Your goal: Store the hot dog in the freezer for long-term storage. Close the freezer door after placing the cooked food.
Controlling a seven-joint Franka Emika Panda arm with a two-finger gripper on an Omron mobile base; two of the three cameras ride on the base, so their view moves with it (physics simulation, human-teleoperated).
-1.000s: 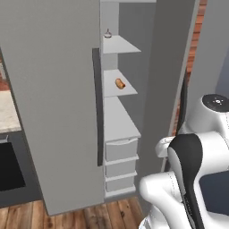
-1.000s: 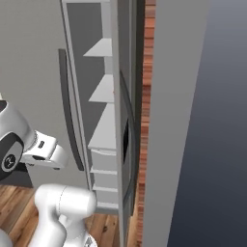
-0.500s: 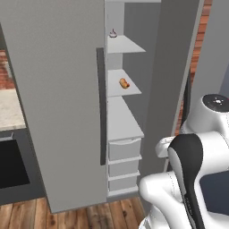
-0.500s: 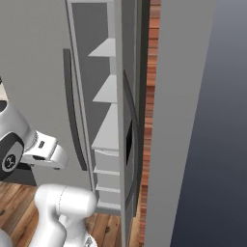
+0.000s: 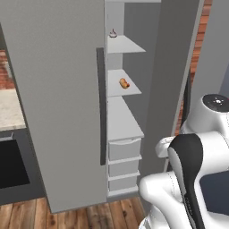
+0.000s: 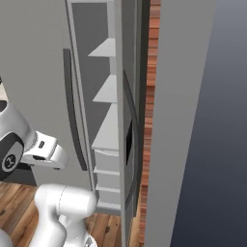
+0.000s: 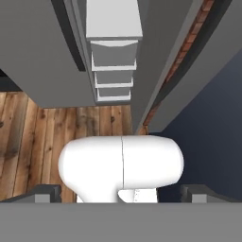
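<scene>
The hot dog (image 5: 124,83), a tiny tan bun with a reddish sausage, lies on the middle white shelf of the freezer (image 5: 117,120), above the white drawers (image 5: 124,149). The freezer door (image 6: 183,120) stands swung open at the right, with a strip of brick wall showing beyond it. In the hand view my gripper (image 7: 122,196) is open, its dark fingertips (image 7: 47,194) far apart and nothing between them. It looks down past the drawers (image 7: 113,61) at the wooden floor, well back from the shelves.
A small pale item with a dark top (image 5: 113,33) sits on the upper shelf. The shut left-hand grey door (image 5: 53,89) carries a long dark bar handle (image 5: 102,107). A dark cabinet (image 5: 11,165) stands low at the left. Wooden floor (image 7: 28,127) lies in front.
The whole picture has slid a little as the base moved, with the refrigerator drifting right in the left base view. The hot dog stays on its shelf and the gripper stays open.
</scene>
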